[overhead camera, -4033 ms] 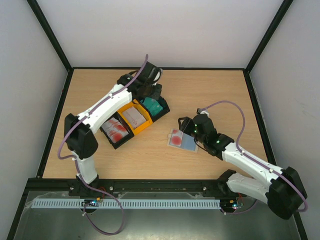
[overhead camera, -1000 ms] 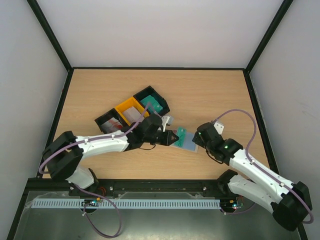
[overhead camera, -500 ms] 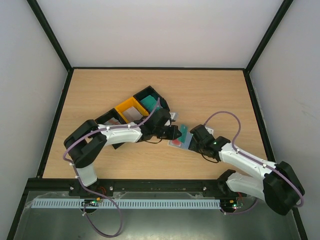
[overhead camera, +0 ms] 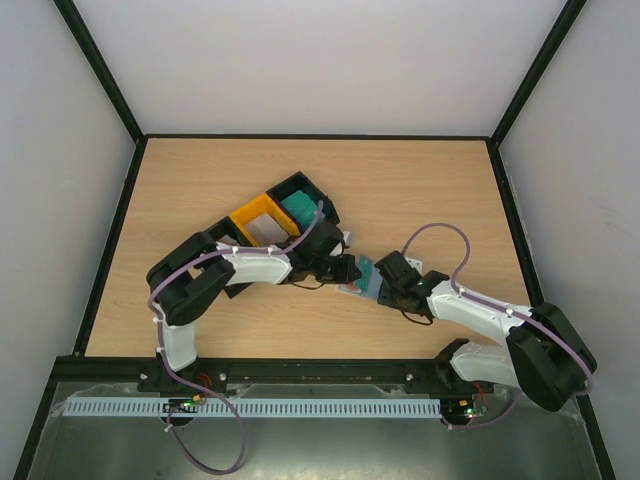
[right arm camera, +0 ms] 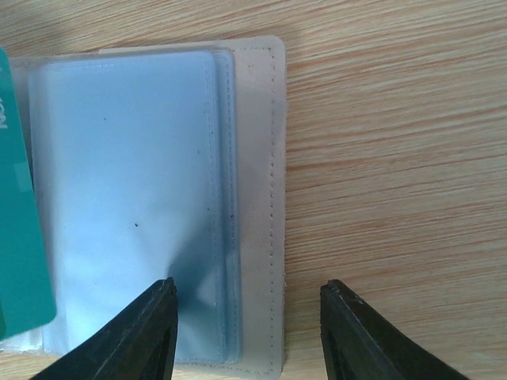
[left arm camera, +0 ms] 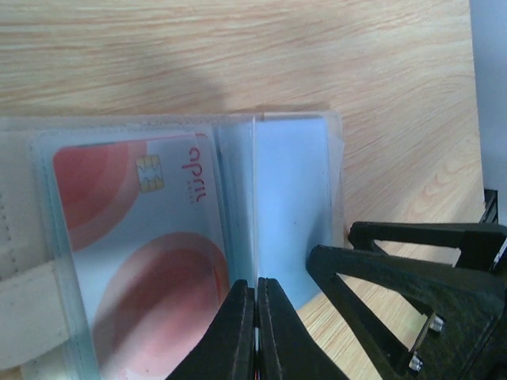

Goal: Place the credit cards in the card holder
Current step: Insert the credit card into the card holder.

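From their bases at the near edge of the desk (overhead camera: 440,190), the two arms bent inward and met over the card holder (right arm camera: 253,198). It lay open and flat a little right of centre.

The right arm (overhead camera: 480,315) was angled in from the right. The right jaws stood partly apart, one finger (right arm camera: 146,332) over the blue-grey sleeve and the other over bare wood. The holder's beige stitched edge lay between them, and whether they touched it could not be told.

The left arm (overhead camera: 250,265) was stretched across from the left. The left jaws were pressed shut on a teal card (right arm camera: 17,214), which overlapped the holder's inner sleeve near the fold. A red-and-white card (left arm camera: 135,237) sat in the clear pocket on the holder's other half, beside a beige strap (left arm camera: 28,317).

Farther back, left of centre, stood a row of trays. A yellow tray (overhead camera: 248,213) held a pale stack (overhead camera: 266,232), and a black tray (overhead camera: 300,182) held a teal stack (overhead camera: 303,208).
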Tool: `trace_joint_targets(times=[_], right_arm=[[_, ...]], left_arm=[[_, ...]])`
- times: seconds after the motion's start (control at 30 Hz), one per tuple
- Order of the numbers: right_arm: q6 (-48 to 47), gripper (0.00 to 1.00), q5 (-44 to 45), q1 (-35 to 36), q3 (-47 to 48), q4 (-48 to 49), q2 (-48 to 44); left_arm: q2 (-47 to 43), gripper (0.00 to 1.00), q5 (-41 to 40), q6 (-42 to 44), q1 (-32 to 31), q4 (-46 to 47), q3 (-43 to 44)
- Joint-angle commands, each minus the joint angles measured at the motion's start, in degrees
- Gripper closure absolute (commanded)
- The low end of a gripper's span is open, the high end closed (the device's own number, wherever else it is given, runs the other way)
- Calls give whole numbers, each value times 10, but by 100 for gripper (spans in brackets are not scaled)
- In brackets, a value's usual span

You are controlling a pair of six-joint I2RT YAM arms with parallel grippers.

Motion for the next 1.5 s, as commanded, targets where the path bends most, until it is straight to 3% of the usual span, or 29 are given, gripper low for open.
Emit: trace_joint_targets(times=[0.0, 0.23, 1.1, 1.47], right_arm=[[-3, 54, 23, -2, -10, -8, 8], [0, 58, 16, -2, -17, -1, 15], [11, 58, 5, -2, -24, 3, 0], [12, 58, -1, -2, -28, 9, -4]], left_arm=[[13, 98, 9, -27, 11, 45, -8], [14, 97, 16, -42, 12, 61, -16], [21, 98, 26, -104, 19, 79, -48], [54, 98, 75, -110, 21, 104, -43]])
